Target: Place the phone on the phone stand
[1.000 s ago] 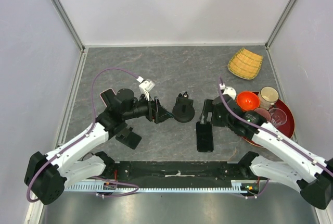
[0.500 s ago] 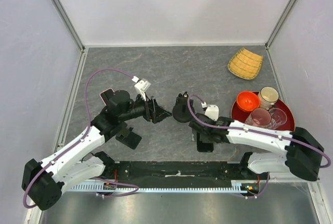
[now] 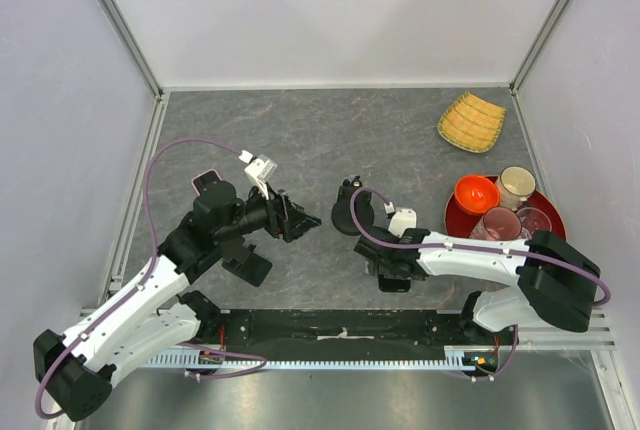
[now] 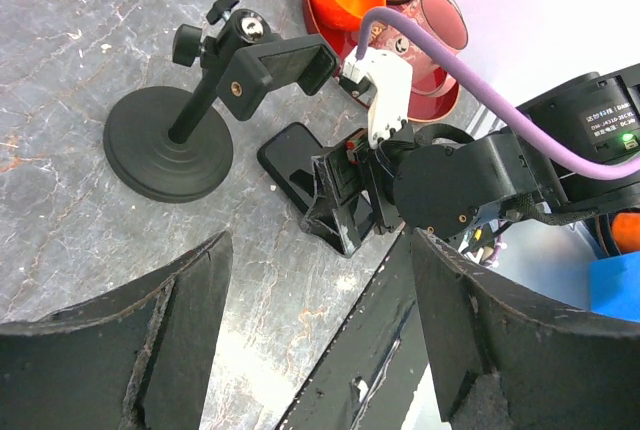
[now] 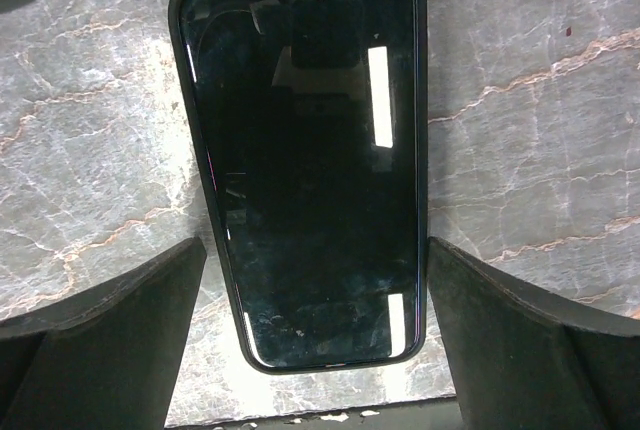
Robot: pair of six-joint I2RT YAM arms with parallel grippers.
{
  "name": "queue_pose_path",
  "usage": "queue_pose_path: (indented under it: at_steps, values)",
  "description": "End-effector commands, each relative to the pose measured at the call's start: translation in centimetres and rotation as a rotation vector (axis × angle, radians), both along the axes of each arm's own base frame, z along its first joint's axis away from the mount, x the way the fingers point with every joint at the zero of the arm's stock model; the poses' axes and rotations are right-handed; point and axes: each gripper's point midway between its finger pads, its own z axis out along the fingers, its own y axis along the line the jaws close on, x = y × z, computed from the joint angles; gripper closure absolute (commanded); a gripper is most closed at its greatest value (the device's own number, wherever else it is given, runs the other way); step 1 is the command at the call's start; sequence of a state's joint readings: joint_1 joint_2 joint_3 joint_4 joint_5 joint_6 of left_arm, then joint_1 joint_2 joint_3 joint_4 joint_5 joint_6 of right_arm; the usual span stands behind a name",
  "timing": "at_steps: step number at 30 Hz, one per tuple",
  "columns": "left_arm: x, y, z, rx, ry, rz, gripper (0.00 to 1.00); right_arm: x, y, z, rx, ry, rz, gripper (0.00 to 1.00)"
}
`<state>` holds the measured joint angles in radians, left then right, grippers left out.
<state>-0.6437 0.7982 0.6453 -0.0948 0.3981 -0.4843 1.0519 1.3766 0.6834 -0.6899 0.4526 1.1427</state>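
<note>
While the black smartphone in its black case (image 5: 310,150) lies flat and screen-up on the grey marbled worktop (image 5: 520,100), my right jaws stand fully open directly above it. One finger (image 5: 100,330) is off each long edge, and the jaws grip nothing. The black phone stand with round base and clamp head (image 3: 350,212) stands upright just beyond the phone, to its left and apart from it. My left jaws hang wide open and empty left of the stand, aimed toward it. A round red tray (image 3: 560,235) carrying cups sits well to the right.
</note>
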Motion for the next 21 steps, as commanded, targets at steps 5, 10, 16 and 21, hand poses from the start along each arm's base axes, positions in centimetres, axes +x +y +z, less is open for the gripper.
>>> queue_pose_path:
  at_steps: [5,10,16,21]
  values:
    - [0.3,0.6,-0.6,0.045,-0.025,0.023,0.21,-0.5,-1.4,-1.7,-0.026,-0.007,-0.067,0.09]
    - [0.4,0.5,-0.9,0.064,-0.021,0.018,0.21,-0.6,-2.0,-1.8,-0.024,-0.019,-0.088,0.16]
    - [0.9,0.1,-0.5,0.054,-0.025,0.016,0.21,0.0,-2.9,-0.7,-0.031,-0.063,-0.129,0.53]
    - [0.8,0.0,-0.5,0.043,-0.015,0.016,0.21,1.9,-3.3,2.1,0.057,-0.212,-0.181,1.00]
